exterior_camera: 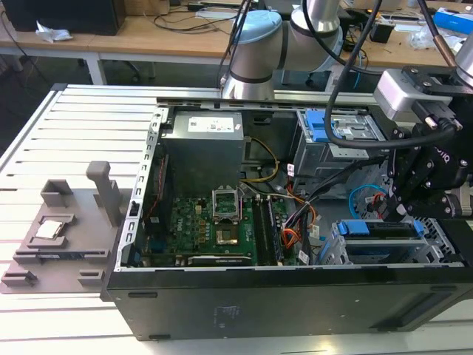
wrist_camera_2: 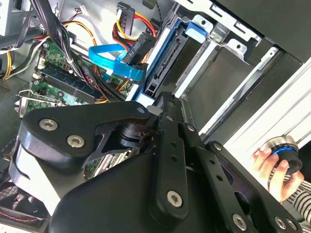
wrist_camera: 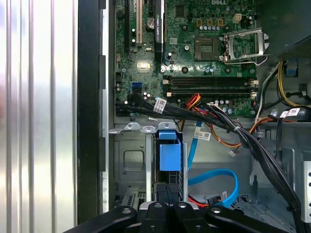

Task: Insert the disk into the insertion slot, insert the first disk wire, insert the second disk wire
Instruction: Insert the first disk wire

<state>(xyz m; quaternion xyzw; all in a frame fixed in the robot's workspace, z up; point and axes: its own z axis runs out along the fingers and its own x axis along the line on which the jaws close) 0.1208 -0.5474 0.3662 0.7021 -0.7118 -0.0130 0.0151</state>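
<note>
Your gripper [wrist_camera: 168, 208] hangs low inside the open computer case [exterior_camera: 295, 296], set right at the near end of the disk [wrist_camera: 170, 156] and in line with its long edge, so any push would run straight down the bay. The contact itself is hidden, so you cannot tell whether the gripper is clamped on that end or only butted against it. The disk stands on edge inside the insertion slot [wrist_camera: 130, 160], its blue caddy showing between the cage's silver walls. It looks well in, though full seating cannot be judged. Just beside the slot, on the side away from the case wall, a flat blue data cable [wrist_camera: 216, 177] loops over the case floor. In the second wrist view its black plug [wrist_camera_2: 137, 47] appears to hang loose near the disk, which suggests the wire steps are not yet done. Past the slot's far end a bundle of black cables [wrist_camera: 233, 128] crosses in front of the motherboard [wrist_camera: 194, 48], clear of the disk's path. In the exterior view a taller grey cage [exterior_camera: 332, 137] with a blue latch stands near the slot, deeper in the case, which lies on its side on the slatted surface [exterior_camera: 74, 133]. Well apart from the slot, beyond the case wall, a person's hand [wrist_camera_2: 269, 167] wraps round a blue-ringed knob [wrist_camera_2: 282, 145].
</note>
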